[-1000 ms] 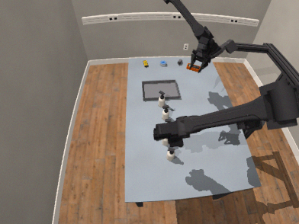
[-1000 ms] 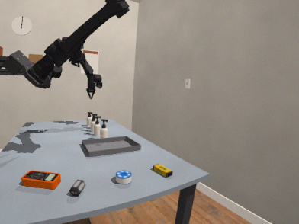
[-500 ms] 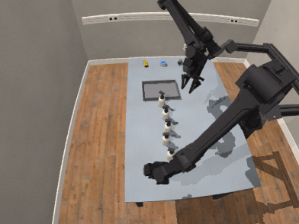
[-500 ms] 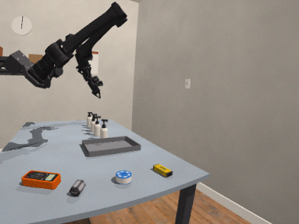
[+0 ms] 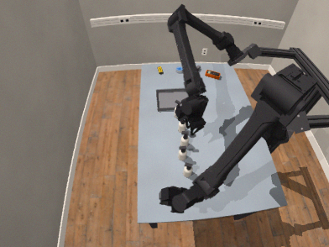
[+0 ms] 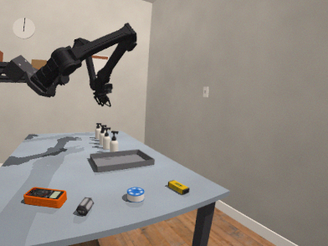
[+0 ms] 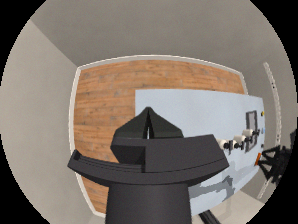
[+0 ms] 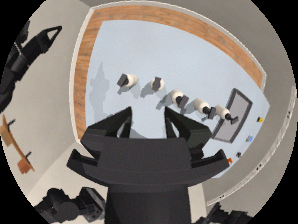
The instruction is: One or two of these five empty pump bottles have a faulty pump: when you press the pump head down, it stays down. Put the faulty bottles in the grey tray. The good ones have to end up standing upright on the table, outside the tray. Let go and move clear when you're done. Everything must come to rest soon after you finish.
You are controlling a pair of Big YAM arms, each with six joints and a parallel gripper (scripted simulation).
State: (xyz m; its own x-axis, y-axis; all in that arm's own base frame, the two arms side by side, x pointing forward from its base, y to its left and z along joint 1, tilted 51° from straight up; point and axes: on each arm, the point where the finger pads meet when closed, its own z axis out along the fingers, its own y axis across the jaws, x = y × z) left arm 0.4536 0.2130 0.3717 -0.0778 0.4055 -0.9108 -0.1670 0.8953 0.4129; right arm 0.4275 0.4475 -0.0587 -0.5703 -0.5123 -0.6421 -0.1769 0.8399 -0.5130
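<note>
Five white pump bottles with black heads stand in a row on the table; the top view shows most of them [image 5: 183,153] and the right wrist view shows all five [image 8: 175,97]. In the exterior view the row [image 6: 107,139] stands upright behind the grey tray [image 6: 96,165] [image 5: 159,101] [image 8: 234,116], which holds nothing. My right gripper [image 5: 190,128] [image 6: 102,100] [image 8: 148,110] is open and empty, hanging high above the row, nearer its end away from the tray. My left gripper [image 5: 164,197] [image 7: 148,110] [image 8: 61,27] is shut and empty, held high beyond that same end of the row.
An orange multimeter [image 5: 212,74] [image 6: 45,197], a blue and white round roll [image 5: 180,69] [image 6: 135,193], a yellow tool [image 5: 159,70] [image 6: 178,187] and a dark cylinder [image 6: 84,206] lie at the table's far end beyond the tray. Wooden floor surrounds the table.
</note>
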